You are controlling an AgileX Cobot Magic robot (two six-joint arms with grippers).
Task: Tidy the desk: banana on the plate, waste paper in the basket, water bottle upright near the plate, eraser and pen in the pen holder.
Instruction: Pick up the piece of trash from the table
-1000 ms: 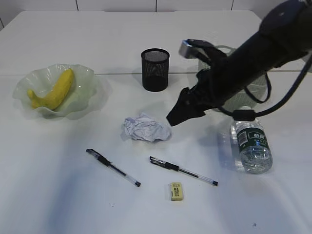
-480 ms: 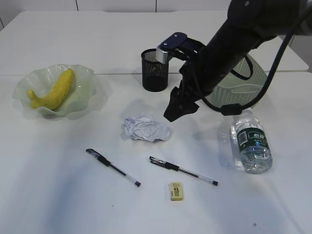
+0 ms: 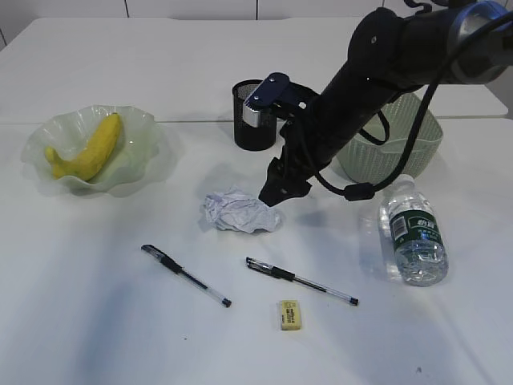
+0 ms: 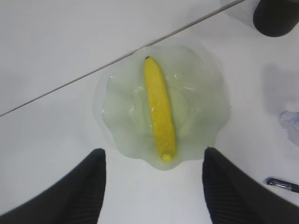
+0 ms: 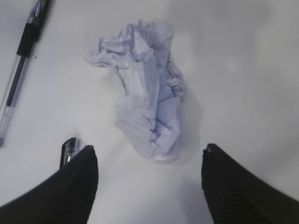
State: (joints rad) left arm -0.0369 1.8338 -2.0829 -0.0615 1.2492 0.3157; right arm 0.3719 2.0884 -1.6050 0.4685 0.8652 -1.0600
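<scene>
White table [image 3: 120, 337]. Far left: one pale green wavy plate [image 3: 140, 128], one yellow banana [image 3: 88, 148] lying in it. Left gripper [image 4: 154, 186] out of the exterior view; its wrist view looks down on plate and banana, jaws apart, nothing between them.

Front left-centre: two pens, left pen [image 3: 186, 276] and right pen [image 3: 300, 281], both flat on the table, slanted, well apart from each other. One yellow eraser [image 3: 290, 314] just below the right pen, not touching.

Centre: one ball of waste paper [image 3: 239, 212] on the table, above the pens. One black mesh pen holder [image 3: 250, 120] upright behind it; whether it holds anything, cannot tell.

Right gripper [image 3: 272, 195] hangs just beside the paper's right edge, jaws open; in the wrist view the paper sits between the two fingers [image 5: 74, 186], no contact seen. Black arm [image 3: 377, 72] partly hides the pen holder and the basket.

Right: one green woven basket [image 3: 417, 136] at the back. One water bottle [image 3: 413, 237] lying on its side in front of it, far from the plate.
</scene>
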